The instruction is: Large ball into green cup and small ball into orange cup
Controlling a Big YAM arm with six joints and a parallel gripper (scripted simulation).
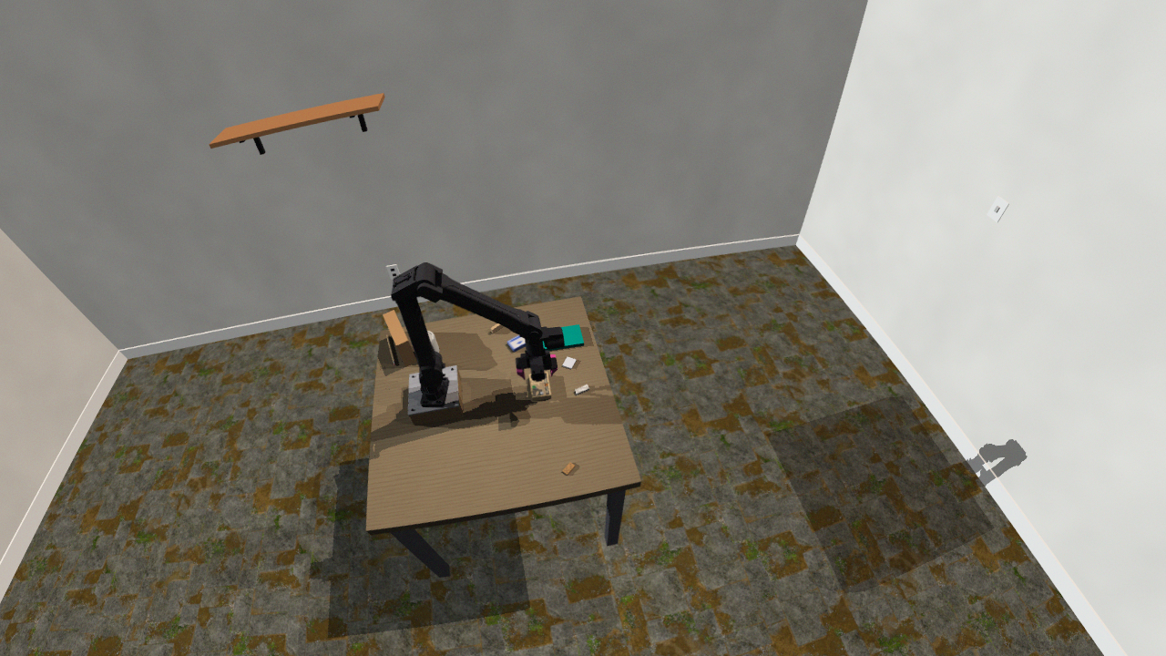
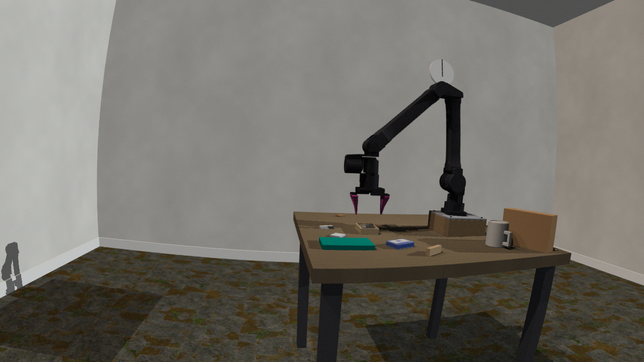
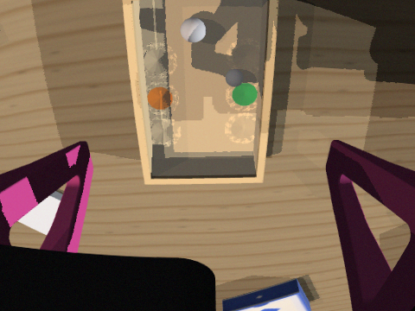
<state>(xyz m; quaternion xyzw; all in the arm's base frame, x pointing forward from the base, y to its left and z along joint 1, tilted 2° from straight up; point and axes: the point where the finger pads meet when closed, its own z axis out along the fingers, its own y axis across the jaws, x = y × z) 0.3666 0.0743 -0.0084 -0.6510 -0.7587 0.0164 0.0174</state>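
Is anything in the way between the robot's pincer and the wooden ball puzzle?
Nothing visible is. The open pincer hangs right above the wooden puzzle, which lies flat on the table. The blue card lies off to the side.

Black arm folded at the elbow, wrist pointing down, tool point(image 2: 370, 205) spread wide (nothing held)

No legible text, brand name or number appears in any view. The blue-and-white box point(image 3: 266, 306) on the surface bears a blue arrow-like mark on its white top face; no lettering can be made out. The wall clock point(image 2: 441, 69) shows a single dark line, no numerals.
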